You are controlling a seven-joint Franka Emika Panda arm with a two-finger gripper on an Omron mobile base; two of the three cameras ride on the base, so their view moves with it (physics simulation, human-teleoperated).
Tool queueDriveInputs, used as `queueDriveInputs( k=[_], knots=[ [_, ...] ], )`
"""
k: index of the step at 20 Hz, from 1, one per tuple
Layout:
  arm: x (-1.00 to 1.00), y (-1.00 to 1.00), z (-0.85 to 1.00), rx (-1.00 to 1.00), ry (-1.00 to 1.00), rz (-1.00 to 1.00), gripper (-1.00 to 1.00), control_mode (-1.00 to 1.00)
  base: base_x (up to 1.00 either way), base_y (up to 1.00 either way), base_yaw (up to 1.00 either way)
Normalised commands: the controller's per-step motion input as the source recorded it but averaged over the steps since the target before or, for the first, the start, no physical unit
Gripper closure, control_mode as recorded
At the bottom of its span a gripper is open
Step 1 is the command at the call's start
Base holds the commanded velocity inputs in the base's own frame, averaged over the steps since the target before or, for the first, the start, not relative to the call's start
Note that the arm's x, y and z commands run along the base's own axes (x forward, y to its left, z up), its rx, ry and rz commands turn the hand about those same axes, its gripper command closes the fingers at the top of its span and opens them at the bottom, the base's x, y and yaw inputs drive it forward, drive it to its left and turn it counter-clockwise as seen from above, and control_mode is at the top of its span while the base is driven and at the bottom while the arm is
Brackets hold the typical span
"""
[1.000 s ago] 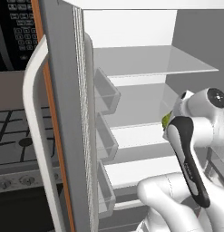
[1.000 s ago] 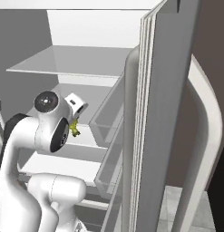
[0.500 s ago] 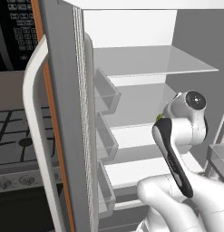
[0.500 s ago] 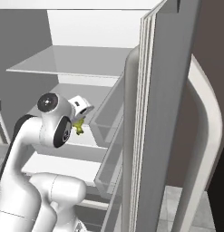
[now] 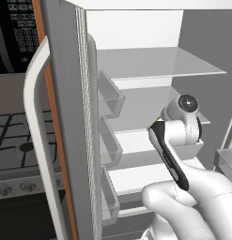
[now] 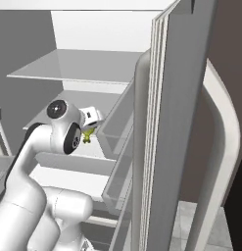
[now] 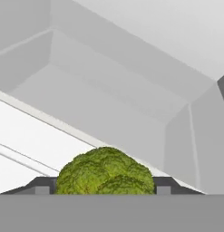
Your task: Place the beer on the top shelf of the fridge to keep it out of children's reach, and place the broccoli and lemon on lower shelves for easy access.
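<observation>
The fridge [image 5: 136,28] stands open before me, its door [image 5: 65,117] swung out with a long curved white handle [image 5: 35,117] and a column of grey door bins [image 5: 110,96]. The top shelf [image 5: 159,65] carries nothing I can see, and the lower shelves [image 5: 131,140] below it show bare pale panels where my arm does not cover them. My arm rises from the base, bends at the elbow and reaches forward toward the fridge at the level of a middle shelf. My claw [image 6: 88,131] sits just in front of that shelf, close to the door bins. It is closed on the broccoli [image 7: 105,171], whose green floret fills the gap between my fingertips [image 7: 42,188].
</observation>
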Motion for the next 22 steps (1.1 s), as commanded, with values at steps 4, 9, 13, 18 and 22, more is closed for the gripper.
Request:
queueDriveInputs(
  k=[4,9,13,18,22],
  knots=[
    [0.37,-0.05,-0.13,0.27,-0.04,-0.12,1.0,-1.0,0.0,0.0,0.0],
    [0.39,-0.06,-0.12,0.29,-0.05,-0.1,1.0,-1.0,0.0,0.0,0.0],
    [0.49,-0.04,-0.1,0.24,-0.03,-0.1,1.0,-1.0,0.0,0.0,0.0],
    [0.6,0.0,-0.05,0.11,0.0,-0.06,1.0,-1.0,0.0,0.0,0.0],
    [0.6,0.0,-0.05,0.05,0.0,-0.02,1.0,-1.0,0.0,0.0,0.0]
  ],
)
